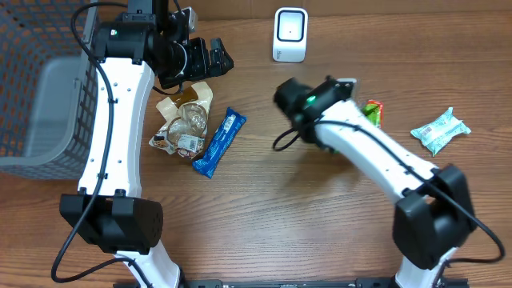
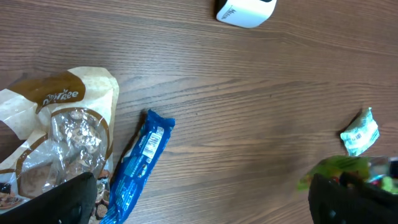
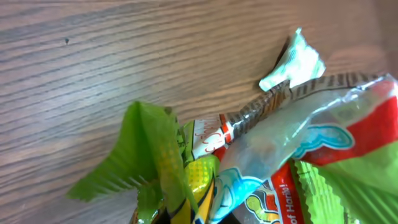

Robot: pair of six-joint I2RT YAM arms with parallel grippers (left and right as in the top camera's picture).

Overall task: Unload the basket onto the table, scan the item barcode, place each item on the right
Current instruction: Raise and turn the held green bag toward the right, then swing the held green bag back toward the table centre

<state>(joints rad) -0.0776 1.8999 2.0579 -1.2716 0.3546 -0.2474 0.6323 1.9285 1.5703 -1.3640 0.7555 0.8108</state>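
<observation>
Two grippers in play over the wooden table (image 1: 264, 184), so let's sweep from nine o'clock across. Far out at nine o'clock sits a grey mesh basket (image 1: 40, 104) at the table's edge. Moving in, the left gripper (image 1: 214, 58) hangs near eleven o'clock with its jaws spread wide and nothing between them. Its wrist view shows the dark fingers (image 2: 62, 202) parked at the two bottom corners of the frame.

At that gripper's six o'clock lies a brown-and-white snack bag (image 1: 184, 120), clear window facing up. A blue bar (image 1: 220, 142) lies just beside it at the bag's four o'clock, set on a slant.

Up at twelve o'clock, near the far edge, stands the white scanner (image 1: 290, 34) with clear wood all round it.

Now the action: the right gripper (image 1: 362, 102) is clamped tight on the green-and-red sweet packet (image 1: 374, 112). It holds the packet above the table at roughly four o'clock from the scanner, well apart from it. In the right wrist view that packet fills the lower right of the frame, with a crumpled green edge, a red-and-clear panel and cartoon print.

Last stop, three o'clock: a mint-green packet (image 1: 440, 130) lies flat on the table, near the held one but not touching it. One corner of it peeks past the held packet in the right wrist view.
</observation>
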